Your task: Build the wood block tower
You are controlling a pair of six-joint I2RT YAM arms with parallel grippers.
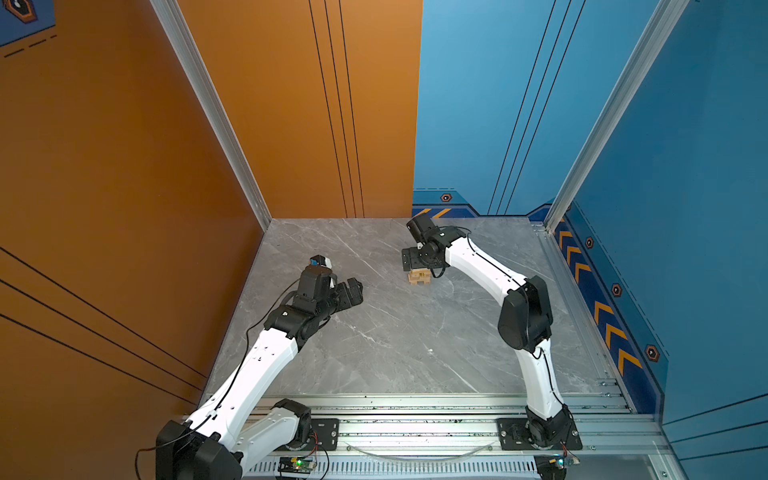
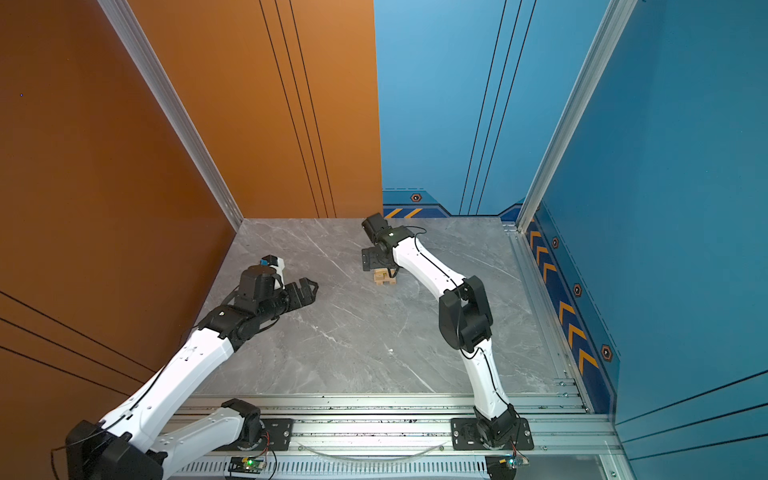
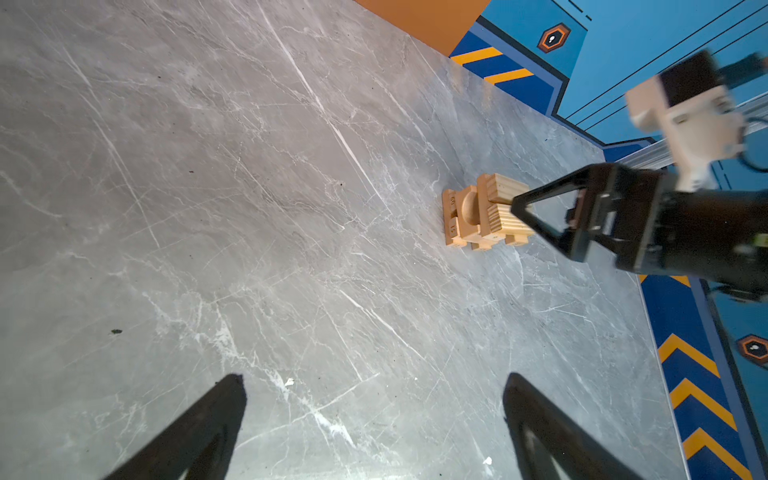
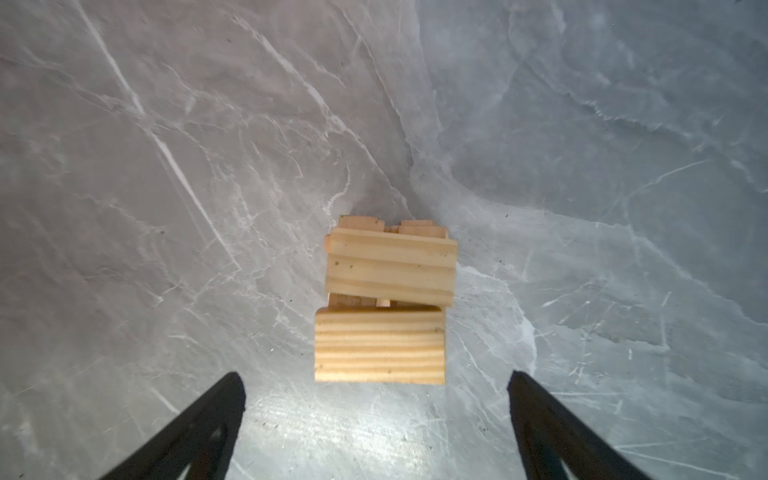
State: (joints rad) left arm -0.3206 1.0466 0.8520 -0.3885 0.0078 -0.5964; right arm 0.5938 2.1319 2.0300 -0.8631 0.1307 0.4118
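Observation:
The tower (image 1: pixel 419 278) (image 2: pixel 384 278) is a small stack of pale wood blocks on the grey marble table (image 1: pixel 374 332), right of middle toward the back. In the right wrist view its top shows a striped bar (image 4: pixel 380 345) and, beside it, a slightly skewed grooved slab (image 4: pixel 390 270). The left wrist view shows a rounded arch piece (image 3: pixel 467 208) low in the tower (image 3: pixel 486 224). My right gripper (image 1: pixel 417 268) (image 4: pixel 376 390) (image 3: pixel 540 220) hangs open just above the tower, holding nothing. My left gripper (image 1: pixel 353 289) (image 2: pixel 309 289) (image 3: pixel 374 395) stands open and empty over bare table, well left of the tower.
An orange wall (image 1: pixel 124 208) closes the left side and a blue wall (image 1: pixel 685 208) the right; the back wall is orange on its left half and blue on its right. A metal rail (image 1: pixel 415 419) with both arm bases runs along the front edge. A tiny white fleck (image 1: pixel 431 350) lies on the table.

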